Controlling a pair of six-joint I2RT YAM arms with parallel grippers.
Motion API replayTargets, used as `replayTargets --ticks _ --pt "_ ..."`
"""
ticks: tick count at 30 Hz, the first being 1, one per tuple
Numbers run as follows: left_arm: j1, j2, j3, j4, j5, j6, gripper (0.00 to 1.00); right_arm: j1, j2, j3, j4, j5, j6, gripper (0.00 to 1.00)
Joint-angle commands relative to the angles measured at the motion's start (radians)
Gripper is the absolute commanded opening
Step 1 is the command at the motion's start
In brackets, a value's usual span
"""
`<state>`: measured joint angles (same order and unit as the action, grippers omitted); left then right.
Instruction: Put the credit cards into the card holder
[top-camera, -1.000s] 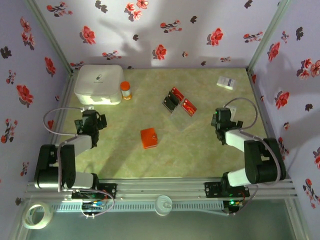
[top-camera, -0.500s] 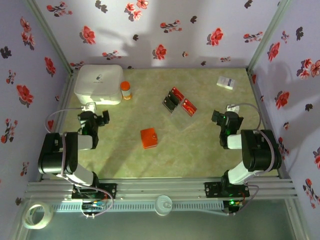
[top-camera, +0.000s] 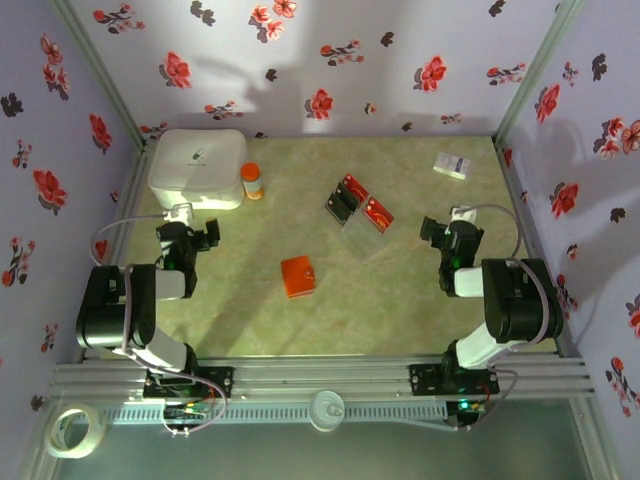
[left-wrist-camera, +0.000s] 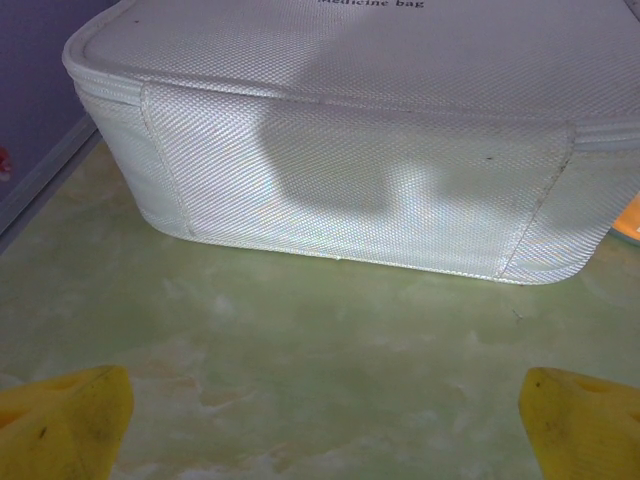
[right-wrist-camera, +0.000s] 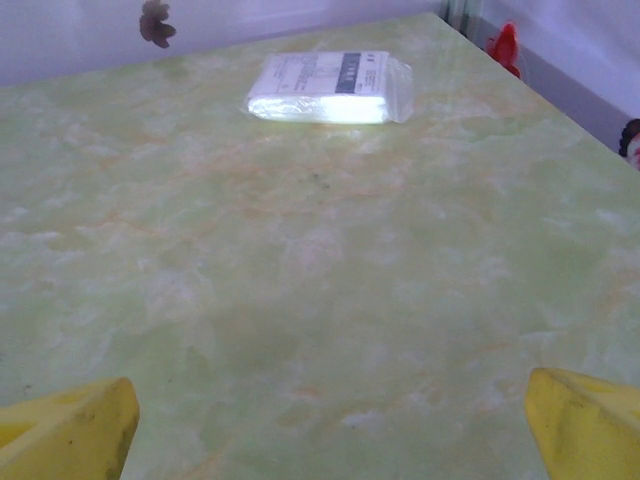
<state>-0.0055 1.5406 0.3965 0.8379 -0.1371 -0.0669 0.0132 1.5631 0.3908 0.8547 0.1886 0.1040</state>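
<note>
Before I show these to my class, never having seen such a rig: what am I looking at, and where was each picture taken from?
Two robot arms are bolted at the near edge of a green table. The overhead picture looks down from behind them. The other two come from cameras on the wrists, with yellow fingertips at the bottom corners. The left end effector faces a white medicine bag; the right end effector faces a white packet. On the table lie red and black credit cards, an orange-red card holder and an orange bottle. Both end effectors are open and hold nothing.
</note>
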Motion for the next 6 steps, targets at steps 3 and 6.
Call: replayTargets --ticks 3,6 --pt "0.006 0.006 0.006 0.035 0.005 0.029 1.00 0.002 -0.002 0.011 0.003 -0.023 -0.018 0.99" --pt "0.006 0.006 0.004 0.037 0.005 0.029 1.00 0.002 -0.007 0.004 0.015 -0.023 -0.018 0.99"
